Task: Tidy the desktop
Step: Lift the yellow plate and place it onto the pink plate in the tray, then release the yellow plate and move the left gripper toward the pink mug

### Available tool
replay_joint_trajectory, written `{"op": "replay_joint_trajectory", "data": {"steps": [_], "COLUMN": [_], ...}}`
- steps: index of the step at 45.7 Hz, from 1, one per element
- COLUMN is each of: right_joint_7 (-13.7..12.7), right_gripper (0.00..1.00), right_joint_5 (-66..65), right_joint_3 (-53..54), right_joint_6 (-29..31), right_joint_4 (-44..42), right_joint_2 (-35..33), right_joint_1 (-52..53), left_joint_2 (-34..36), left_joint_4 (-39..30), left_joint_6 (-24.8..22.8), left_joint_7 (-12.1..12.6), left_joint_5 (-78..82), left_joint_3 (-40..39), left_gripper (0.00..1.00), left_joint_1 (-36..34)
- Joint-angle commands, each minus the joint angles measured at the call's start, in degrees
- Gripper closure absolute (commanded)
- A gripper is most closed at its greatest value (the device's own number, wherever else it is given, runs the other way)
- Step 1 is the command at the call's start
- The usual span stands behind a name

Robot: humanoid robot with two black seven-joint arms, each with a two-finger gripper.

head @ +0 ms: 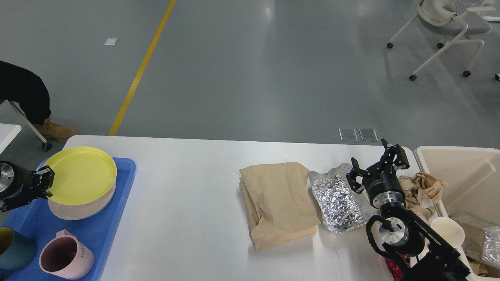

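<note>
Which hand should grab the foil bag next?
Right. The right hand is open, hovering beside the foil bag near the beige bin. The left hand is at the blue tray, gripping the yellow plate.

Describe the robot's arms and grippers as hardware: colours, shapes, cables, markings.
Both arms are black with bare silver metal wrist discs. The right gripper has black skeletal linkage fingers on a cylindrical body with faint white lettering; a black cable loops beside its lower joint. Only a silver wrist and black fingers show of the left gripper.
</note>
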Motion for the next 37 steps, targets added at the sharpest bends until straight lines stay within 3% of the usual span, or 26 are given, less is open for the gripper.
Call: {"op": "replay_joint_trajectory", "data": {"steps": [1,8,18,29,35,37], "right_joint_7": [0.00,0.00,0.00,0.00,0.00,0.00], "right_gripper": [0.00,0.00,0.00,0.00,0.00,0.00], "right_joint_5": [0.01,-0.07,0.01,0.01,0.01,0.01], "right_joint_3": [0.00,0.00,0.00,0.00,0.00,0.00], "right_joint_6": [0.00,0.00,0.00,0.00,0.00,0.00], "right_joint_4": [-0.05,0.04,0.04,-0.05,0.04,-0.05], "right_joint_2": [-0.01,-0.01,-0.01,-0.01,-0.01,-0.01], "right_joint_1": [0.00,0.00,0.00,0.00,0.00,0.00], "left_joint_2": [-0.24,-0.59,-0.77,-0.85,-0.85,-0.85], "left_joint_4": [2.38,2.65,2.65,2.56,2.47,2.47], "left_joint_6": [-0.10,-0.01,0.08,2.44,6.66,7.72], "left_joint_7": [0.12,0.91,0.91,0.65,-0.14,-0.14], "left_joint_5": [0.01,0.01,0.36,0.44,0.36,0.44], "left_joint_3": [-1.49,-2.20,-2.11,-2.03,-2.38,-2.64], "left_gripper": [1.00,1.00,0.88,0.48,0.15,0.09], "left_joint_1": [2.25,2.87,3.40,3.40,3.14,2.87]}}
